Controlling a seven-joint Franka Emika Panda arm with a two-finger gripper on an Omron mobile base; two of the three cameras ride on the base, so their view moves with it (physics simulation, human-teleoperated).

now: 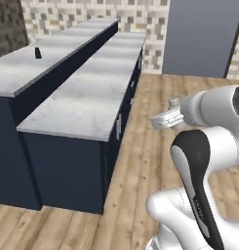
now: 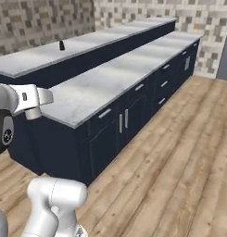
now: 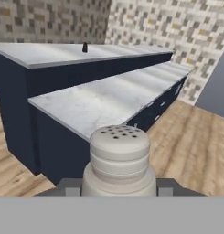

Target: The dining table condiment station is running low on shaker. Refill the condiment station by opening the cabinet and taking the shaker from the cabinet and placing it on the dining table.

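1. Shaker, pale grey-beige with a holed, rounded cap, sits upright between the end effector's two dark fingertips in the hand view; the end effector pinches it on both sides.
2. In the left base view the shaker shows as a small pale cap above the white hand, up in the air over the wooden floor, just off the long front edge of the counter.
3. In the right base view the end effector hangs beside the near corner of the dining table; the shaker itself is hard to make out there.
4. The counter has a white-grey veined top in two levels: a lower slab toward the arm and a higher slab behind it, both on a dark navy base.
5. A small dark object stands upright on the higher slab, well apart from the shaker.
6. Navy doors and drawers with silver handles line the counter's front.
7. A mosaic-tiled wall runs behind the far end.
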